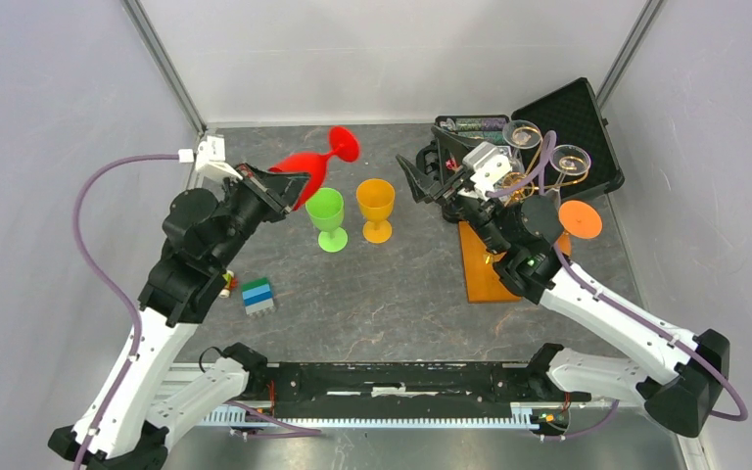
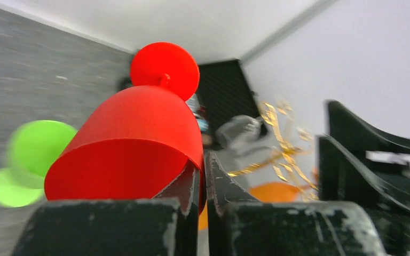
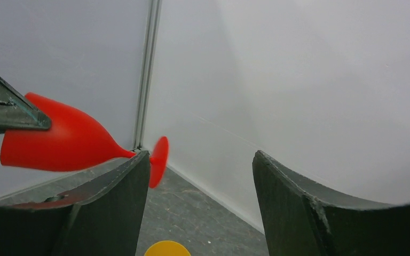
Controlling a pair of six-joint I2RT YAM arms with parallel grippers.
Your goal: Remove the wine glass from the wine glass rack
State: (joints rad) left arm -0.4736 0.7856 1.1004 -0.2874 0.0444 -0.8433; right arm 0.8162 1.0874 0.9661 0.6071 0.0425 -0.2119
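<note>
Sideways, the red wine glass (image 1: 315,166) is pinched at its rim by the left gripper (image 2: 204,165) (jaws tight); the right gripper (image 3: 200,160) gapes empty near the wine glass rack (image 1: 482,269).

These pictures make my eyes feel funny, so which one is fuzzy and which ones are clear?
Left wrist view: the green glass and gold rack are smeared with blur, while the red wine glass is sharper. Top view: crisp and evenly lit. Right wrist view: the red wine glass looks clear.
</note>
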